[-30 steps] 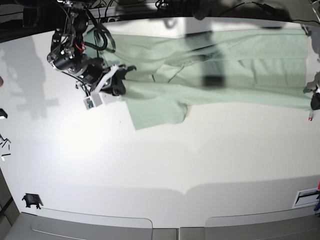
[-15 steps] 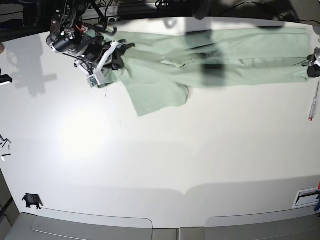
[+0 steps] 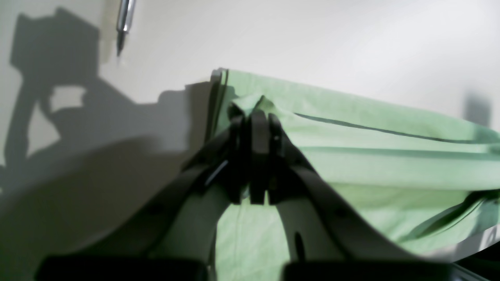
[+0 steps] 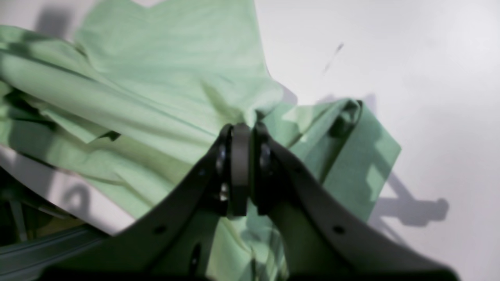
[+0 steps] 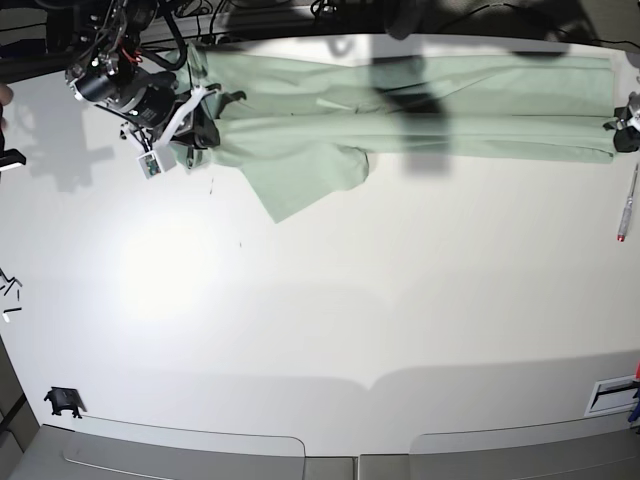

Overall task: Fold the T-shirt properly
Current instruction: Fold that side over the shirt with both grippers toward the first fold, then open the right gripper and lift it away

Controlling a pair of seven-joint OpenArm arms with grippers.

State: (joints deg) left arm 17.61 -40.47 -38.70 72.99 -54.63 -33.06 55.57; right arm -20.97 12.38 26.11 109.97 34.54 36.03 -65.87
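T-shirt (image 5: 420, 110) stretched along table's far edge; left gripper (image 3: 254, 117), right gripper (image 4: 242, 130) both clamped on cloth.

No text, label, brand, number or sign can be read in any of the views. The small white tag (image 5: 150, 164) on the right arm in the base view is too small and blurred to show any letters. The pen (image 5: 627, 205) near the table's edge also shows no readable print.
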